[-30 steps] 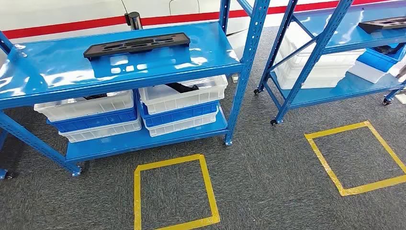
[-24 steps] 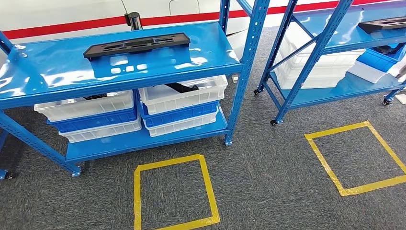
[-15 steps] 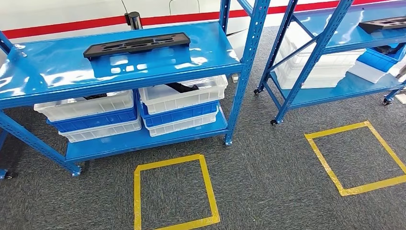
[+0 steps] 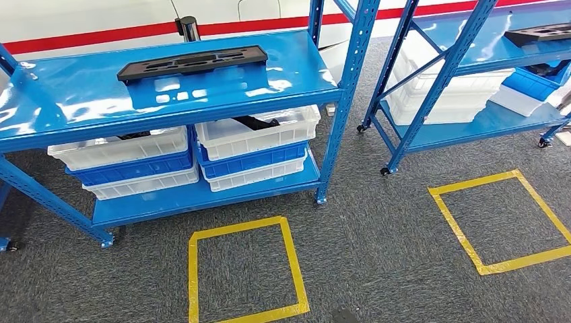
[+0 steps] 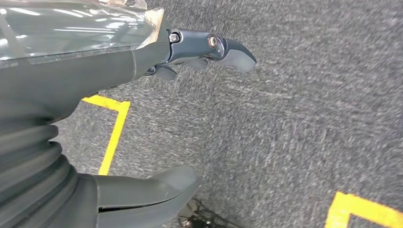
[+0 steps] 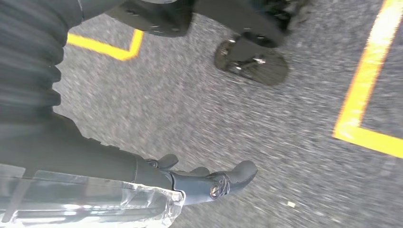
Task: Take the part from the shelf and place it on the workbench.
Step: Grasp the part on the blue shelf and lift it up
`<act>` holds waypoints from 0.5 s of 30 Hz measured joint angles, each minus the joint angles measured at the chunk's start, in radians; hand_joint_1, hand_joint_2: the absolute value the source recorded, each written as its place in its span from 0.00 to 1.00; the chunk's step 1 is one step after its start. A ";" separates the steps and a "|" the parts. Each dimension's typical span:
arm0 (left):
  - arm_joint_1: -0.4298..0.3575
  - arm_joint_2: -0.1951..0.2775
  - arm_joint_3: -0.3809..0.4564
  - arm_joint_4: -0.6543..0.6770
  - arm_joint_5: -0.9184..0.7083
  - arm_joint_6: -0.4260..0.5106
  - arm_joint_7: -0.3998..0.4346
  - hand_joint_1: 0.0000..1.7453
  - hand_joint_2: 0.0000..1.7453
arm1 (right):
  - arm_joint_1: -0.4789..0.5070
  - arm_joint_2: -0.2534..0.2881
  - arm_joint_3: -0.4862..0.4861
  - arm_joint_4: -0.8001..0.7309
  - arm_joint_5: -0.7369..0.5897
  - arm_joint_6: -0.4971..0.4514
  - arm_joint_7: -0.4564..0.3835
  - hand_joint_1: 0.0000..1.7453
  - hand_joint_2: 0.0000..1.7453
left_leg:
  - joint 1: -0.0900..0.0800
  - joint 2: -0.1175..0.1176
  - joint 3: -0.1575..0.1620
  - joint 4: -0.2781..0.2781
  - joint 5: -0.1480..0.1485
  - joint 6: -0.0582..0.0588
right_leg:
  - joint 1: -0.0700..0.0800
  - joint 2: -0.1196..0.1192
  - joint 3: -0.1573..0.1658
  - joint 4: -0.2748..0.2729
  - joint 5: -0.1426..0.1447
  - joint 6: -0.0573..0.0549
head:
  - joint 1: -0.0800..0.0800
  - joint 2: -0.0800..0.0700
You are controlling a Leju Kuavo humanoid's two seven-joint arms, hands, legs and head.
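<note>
A long flat black part [image 4: 192, 62] with cut-outs lies on the top board of the left blue shelf [image 4: 67, 101], towards its back. A second similar black part [image 4: 542, 31] lies on the right blue shelf [image 4: 485, 57]. My left hand [image 5: 157, 57] hangs over grey carpet with its fingers stretched out, thumb apart, holding nothing. My right hand [image 6: 190, 183] hangs the same way over the carpet, fingers extended and empty. Both hands are far from the shelves.
White and blue bins [image 4: 256, 145] are stacked on the left shelf's lower board, one with black pieces in it. More bins [image 4: 464, 94] fill the right shelf. Two yellow tape squares [image 4: 193, 282] [image 4: 475, 183] mark the carpet. Both shelves stand on castors.
</note>
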 joint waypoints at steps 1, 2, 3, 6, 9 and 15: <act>-0.005 -0.004 0.023 0.004 -0.017 0.008 -0.013 0.00 1.00 | -0.011 0.003 -0.001 0.001 0.016 -0.001 -0.004 0.00 1.00 | 0.000 0.000 0.000 0.000 0.000 0.000 | 0.000 0.000 0.000 0.000 0.000 0.000 | 0.000 0.000; -0.010 -0.008 0.044 0.007 -0.034 0.014 -0.026 0.00 1.00 | -0.023 0.007 -0.001 0.001 0.030 -0.001 -0.009 0.00 1.00 | 0.000 0.000 0.000 0.000 0.000 0.000 | 0.000 0.000 0.000 0.000 0.000 0.000 | 0.000 0.000; -0.016 -0.012 0.065 0.011 -0.051 0.020 -0.040 0.00 1.00 | -0.037 0.010 -0.002 0.002 0.045 -0.001 -0.015 0.00 1.00 | 0.000 0.000 0.000 0.000 0.000 0.000 | 0.000 0.000 0.000 0.000 0.000 0.000 | 0.000 0.000; -0.035 -0.021 0.126 0.025 -0.107 0.036 -0.083 0.00 1.00 | -0.087 0.020 -0.002 0.004 0.085 -0.001 -0.041 0.00 1.00 | 0.000 0.000 0.000 0.000 0.001 0.000 | 0.000 0.000 0.000 0.000 0.001 0.000 | 0.000 0.000; -0.056 -0.024 0.178 0.037 -0.160 0.047 -0.120 0.00 1.00 | -0.149 0.030 0.006 0.002 0.117 0.000 -0.084 0.00 1.00 | 0.000 0.000 0.000 0.000 0.002 0.000 | 0.000 0.000 0.001 0.001 0.001 0.000 | 0.000 0.000; -0.097 -0.024 0.246 0.056 -0.246 0.055 -0.171 0.00 1.00 | -0.254 0.041 0.073 -0.066 0.141 0.018 -0.182 0.00 1.00 | 0.000 0.000 0.000 0.000 0.003 0.000 | 0.002 0.000 0.001 0.001 0.002 -0.002 | 0.000 0.000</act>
